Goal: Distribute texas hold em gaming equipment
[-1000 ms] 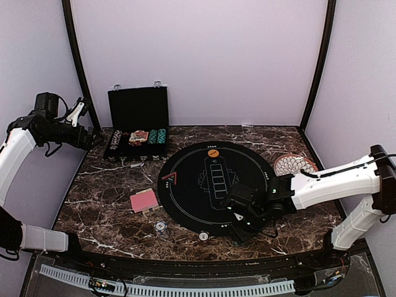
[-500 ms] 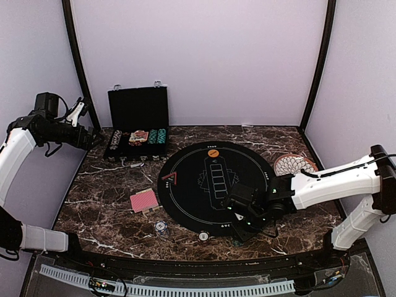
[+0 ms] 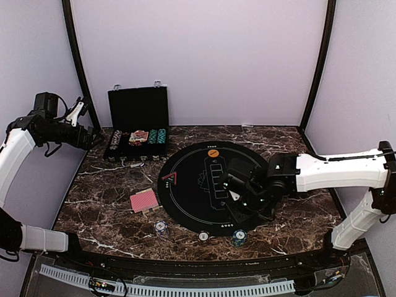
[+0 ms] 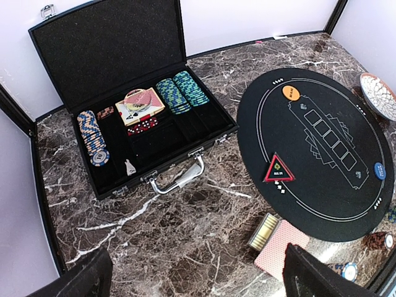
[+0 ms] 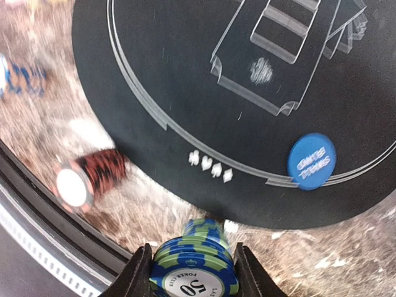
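My right gripper (image 3: 237,213) (image 5: 197,275) hangs over the near part of the black round mat (image 3: 185,207), shut on a few blue-and-green poker chips (image 5: 197,281). Below them a stack of the same chips (image 3: 239,236) (image 5: 208,230) stands on the marble at the mat's edge. A red-striped stack (image 3: 203,236) (image 5: 93,176) and a blue-white stack (image 3: 161,228) stand nearby. Red-backed cards (image 3: 143,200) (image 4: 283,246) lie left of the mat. A blue disc (image 5: 311,161) and an orange disc (image 3: 213,152) lie on the mat. My left gripper (image 3: 90,136) (image 4: 207,284) is open, high at the far left.
The open black case (image 3: 137,133) (image 4: 124,62) with chip rows stands at the back left. A patterned white plate (image 3: 294,164) sits right of the mat. A red triangle marker (image 3: 169,179) lies on the mat's left side. A black frame rail runs along the table's front.
My right gripper has risen from the front edge and moved back over the mat with chips between its fingers, uncovering a blue-green stack on the marble. The left arm has not moved.
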You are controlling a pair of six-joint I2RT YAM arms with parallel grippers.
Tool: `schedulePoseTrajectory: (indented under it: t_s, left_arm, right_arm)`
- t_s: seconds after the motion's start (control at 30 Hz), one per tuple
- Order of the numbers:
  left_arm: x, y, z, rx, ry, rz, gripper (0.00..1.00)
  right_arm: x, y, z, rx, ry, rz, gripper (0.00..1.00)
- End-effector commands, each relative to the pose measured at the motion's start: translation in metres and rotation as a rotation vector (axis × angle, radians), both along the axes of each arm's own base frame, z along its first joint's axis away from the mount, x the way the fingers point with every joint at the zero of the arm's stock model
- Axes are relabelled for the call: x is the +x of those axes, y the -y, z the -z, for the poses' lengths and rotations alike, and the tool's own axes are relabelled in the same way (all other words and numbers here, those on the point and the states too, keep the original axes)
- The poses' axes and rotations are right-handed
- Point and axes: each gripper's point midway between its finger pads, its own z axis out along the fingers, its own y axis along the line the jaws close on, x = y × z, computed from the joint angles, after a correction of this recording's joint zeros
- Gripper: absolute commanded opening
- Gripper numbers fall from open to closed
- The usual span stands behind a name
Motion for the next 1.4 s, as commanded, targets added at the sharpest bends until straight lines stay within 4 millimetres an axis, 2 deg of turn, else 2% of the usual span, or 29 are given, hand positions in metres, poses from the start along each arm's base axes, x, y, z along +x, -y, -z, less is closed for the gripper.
schedulePoseTrajectory:
  t_s: [0.0, 0.1, 0.23, 0.37, 0.4, 0.5, 0.67, 0.8, 0.97, 1.27, 1.33, 1.37]
  left_arm:
    - [-0.007, 0.001, -0.012, -0.006, 0.034, 0.003, 0.99]
    - [-0.007, 0.0, -0.01, -0.006, 0.023, 0.001, 0.99]
    - [-0.009, 0.0, -0.006, -0.007, 0.006, 0.001, 0.99]
    - [-0.011, 0.001, -0.004, -0.004, -0.003, 0.004, 0.99]
    - [-0.011, 0.001, -0.004, -0.002, -0.005, 0.006, 0.99]
    - [-0.012, 0.001, -0.005, 0.001, -0.012, 0.01, 0.99]
    - [-0.014, 0.002, -0.008, 0.0, -0.008, 0.021, 0.99]
    - [-0.016, 0.003, -0.007, 0.002, -0.009, 0.025, 0.99]
    - [-0.018, 0.003, -0.009, 0.005, -0.004, 0.027, 0.99]
    - [-0.019, 0.004, -0.015, 0.005, 0.014, 0.033, 0.99]
    - [-0.02, 0.003, -0.015, 0.007, 0.01, 0.031, 0.99]
    - [-0.02, 0.003, -0.015, 0.009, 0.009, 0.033, 0.99]
  right_arm:
    - [0.05, 0.003, -0.036, 0.029, 0.092, 0.072, 0.1]
    - [0.094, 0.005, -0.048, 0.056, 0.133, 0.142, 0.1]
    - [0.162, 0.004, -0.051, 0.082, 0.201, 0.219, 0.1]
    - [0.217, -0.003, -0.035, 0.066, 0.227, 0.243, 0.1]
    - [0.231, -0.006, -0.023, 0.047, 0.22, 0.245, 0.1]
    - [0.269, -0.004, -0.004, 0.034, 0.215, 0.278, 0.1]
    - [0.315, -0.005, 0.017, 0.044, 0.219, 0.305, 0.12]
    - [0.339, -0.003, 0.032, 0.05, 0.21, 0.326, 0.12]
    - [0.356, 0.0, 0.048, 0.061, 0.194, 0.338, 0.13]
    - [0.359, -0.001, 0.086, 0.056, 0.134, 0.335, 0.17]
    - [0.357, 0.001, 0.092, 0.047, 0.122, 0.337, 0.22]
    - [0.357, 0.001, 0.094, 0.045, 0.118, 0.337, 0.29]
